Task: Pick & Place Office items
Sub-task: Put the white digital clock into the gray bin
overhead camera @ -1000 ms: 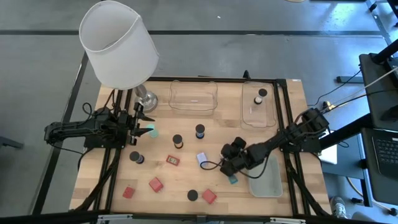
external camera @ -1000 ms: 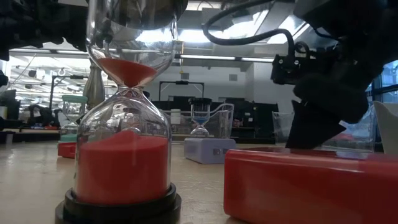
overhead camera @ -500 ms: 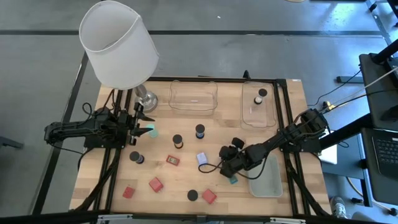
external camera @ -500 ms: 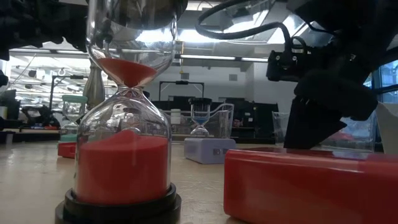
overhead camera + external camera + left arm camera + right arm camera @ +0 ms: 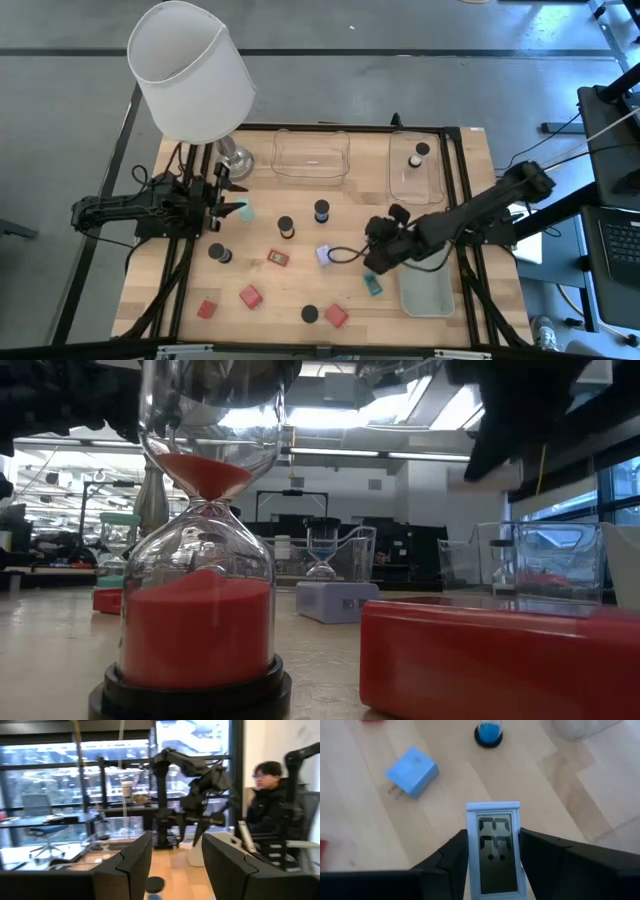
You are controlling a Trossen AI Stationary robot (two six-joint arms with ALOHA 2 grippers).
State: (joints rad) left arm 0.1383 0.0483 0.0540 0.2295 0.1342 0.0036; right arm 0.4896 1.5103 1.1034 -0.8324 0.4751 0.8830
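My right gripper [image 5: 378,260] hovers above the table's right-centre, shut on a small white digital clock [image 5: 495,847]. A flat teal rectangle [image 5: 373,285] lies on the wood just near of it, and the lavender-blue cube [image 5: 325,253] lies to its left. Black-capped hourglasses [image 5: 286,227] [image 5: 321,210], red blocks [image 5: 250,296] and a flat red rectangle [image 5: 278,258] are scattered over the middle. One hourglass [image 5: 418,155] stands in a clear tray. My left gripper [image 5: 228,200] waits open at the left, beside a teal piece [image 5: 243,212]. My right gripper pinches the clock between its two fingers, one finger [image 5: 452,865] on each long side edge [image 5: 469,855]. The fingers come from above. The clock is lifted clear of the table, its display faces the wrist camera, and its top end [image 5: 492,806] sticks out past the fingertips.
A big white-shaded lamp [image 5: 190,70] stands at the far left on a metal base [image 5: 235,160]. Two clear trays [image 5: 311,155] [image 5: 415,180] sit along the far edge, and a pale-green tray [image 5: 428,290] sits near right. A person [image 5: 267,795] sits beyond the table.
My right gripper has risen and drawn back toward the table's right and far side, leaving the low view upward. The teal rectangle it stood over now lies uncovered on the wood. The left arm has kept still.
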